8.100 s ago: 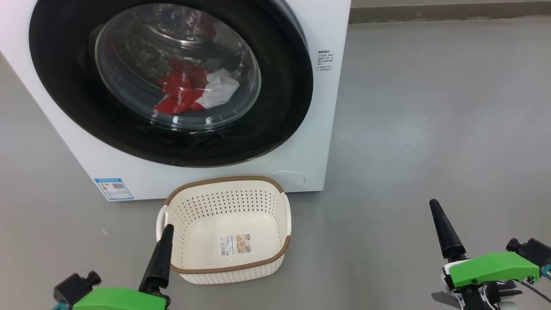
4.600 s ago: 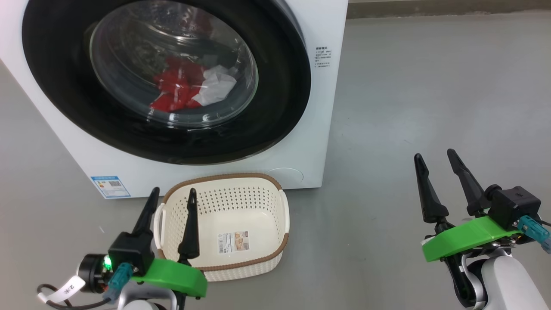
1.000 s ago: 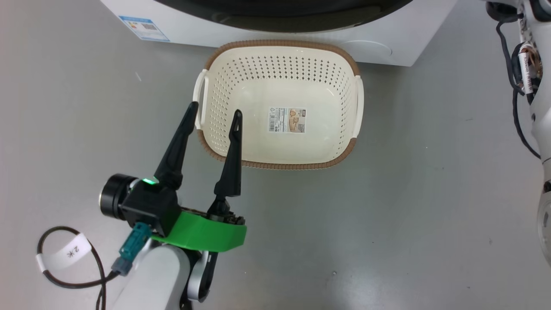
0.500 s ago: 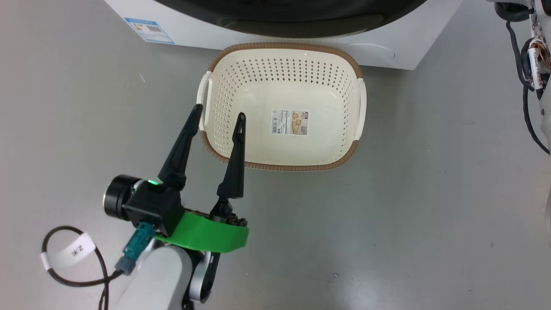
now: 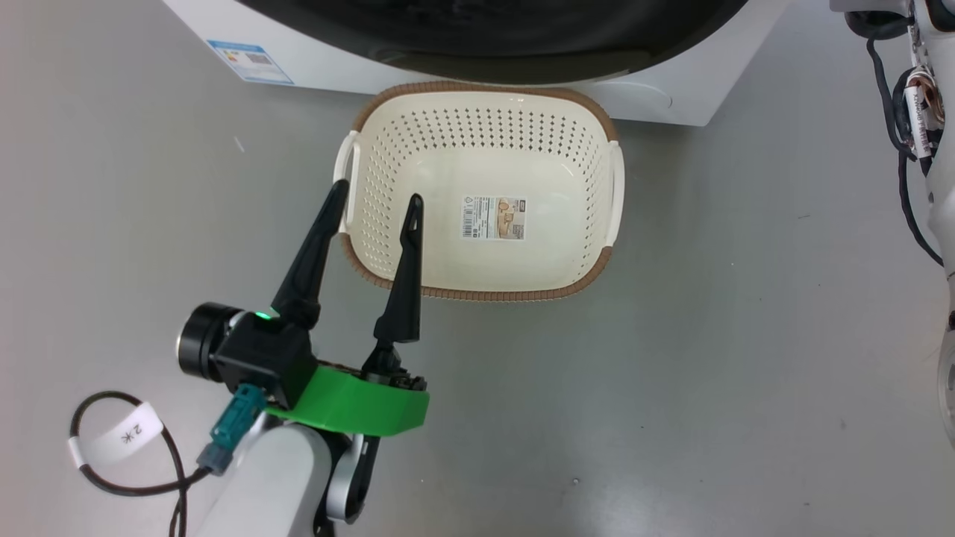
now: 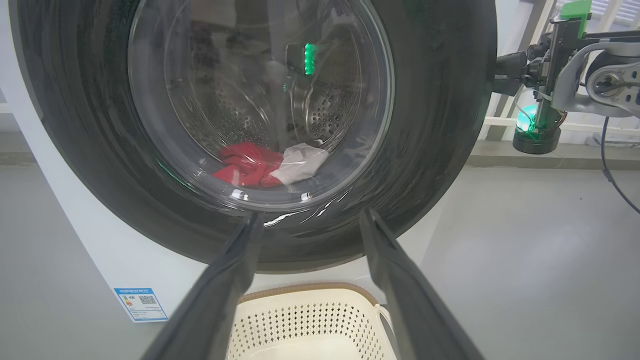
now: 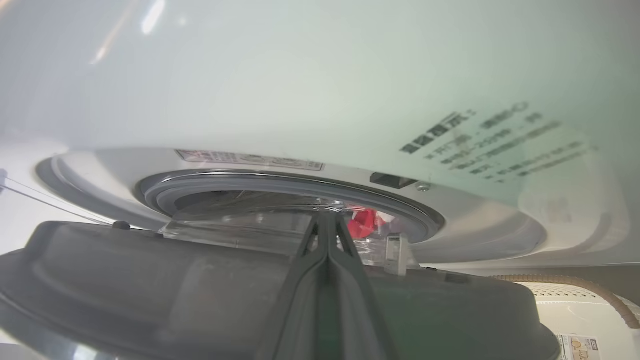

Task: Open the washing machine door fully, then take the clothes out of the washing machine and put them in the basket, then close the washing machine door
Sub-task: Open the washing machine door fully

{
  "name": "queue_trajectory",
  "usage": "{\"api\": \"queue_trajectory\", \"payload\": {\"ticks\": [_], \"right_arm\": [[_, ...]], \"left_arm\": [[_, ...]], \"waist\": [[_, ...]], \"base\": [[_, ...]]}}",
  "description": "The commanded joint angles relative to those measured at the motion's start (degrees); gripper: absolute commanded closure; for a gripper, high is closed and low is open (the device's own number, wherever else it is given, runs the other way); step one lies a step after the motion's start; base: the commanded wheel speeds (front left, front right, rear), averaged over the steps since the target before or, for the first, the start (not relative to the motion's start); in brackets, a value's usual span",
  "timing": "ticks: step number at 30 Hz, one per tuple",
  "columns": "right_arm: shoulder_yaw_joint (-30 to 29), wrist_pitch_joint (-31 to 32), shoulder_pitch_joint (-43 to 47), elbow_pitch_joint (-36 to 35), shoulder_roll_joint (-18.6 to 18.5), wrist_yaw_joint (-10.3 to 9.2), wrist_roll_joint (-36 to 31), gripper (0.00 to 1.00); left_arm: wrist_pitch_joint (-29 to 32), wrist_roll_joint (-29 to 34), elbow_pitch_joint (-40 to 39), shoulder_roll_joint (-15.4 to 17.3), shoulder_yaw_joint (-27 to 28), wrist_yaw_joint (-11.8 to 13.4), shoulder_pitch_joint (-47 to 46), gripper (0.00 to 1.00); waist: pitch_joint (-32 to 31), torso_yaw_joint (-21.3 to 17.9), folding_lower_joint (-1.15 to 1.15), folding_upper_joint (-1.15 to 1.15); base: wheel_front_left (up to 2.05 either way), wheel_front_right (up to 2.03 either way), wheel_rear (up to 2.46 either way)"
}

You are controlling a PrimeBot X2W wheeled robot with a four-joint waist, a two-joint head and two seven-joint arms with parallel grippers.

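Start with the washing machine [image 6: 75, 240]: it is a heavy box that won't budge, so any hard push against its white front goes straight back into your arm.

The washing machine door [image 6: 440, 125] is the real worry. In the right wrist view it stands only a crack off the grey gasket [image 7: 410, 207], far from fully open. The right gripper [image 7: 327, 220], fingers pressed together with nothing between them, pokes into that gap at the door's right edge. That is a thin, glossy purchase to pry on. I reckon the tips could skid out and let the door drop shut, or scrape the gasket if they run too deep.

Once freed, the door should sweep toward your left (the hinge looks to be on that side). The left gripper [image 5: 377, 198] hangs there, fingers spread and empty, above the near left corner of the basket [image 5: 485, 294]. Left there, it may get struck.

The basket sits on the floor [image 5: 746, 335] just in front of the machine, below the door. A knock would shift it from where the load should drop.

The clothes [image 6: 250, 165] lie low in the drum [image 6: 320, 115] behind the door. A half-open door could snag them on the way out.
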Motion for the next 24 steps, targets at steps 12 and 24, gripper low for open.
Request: {"api": "queue_trajectory", "payload": {"ticks": [12, 24], "right_arm": [[2.79, 3.75, 5.47, -4.93, 4.03, 0.46, 0.9, 1.0], [8.44, 3.97, 10.51, -7.39, 4.05, 0.46, 6.14, 1.0]], "left_arm": [[-0.44, -0.43, -1.24, 1.42, 2.79, 0.13, -0.26, 0.0], [-0.44, -0.7, -1.56, 2.02, 2.9, 0.58, 0.55, 0.0]], "waist": [[-2.41, -1.11, 0.0, 0.0], [-4.75, -1.8, 0.0, 0.0]], "base": [[0.0, 0.0, 0.0], [0.0, 0.0, 0.0]]}}
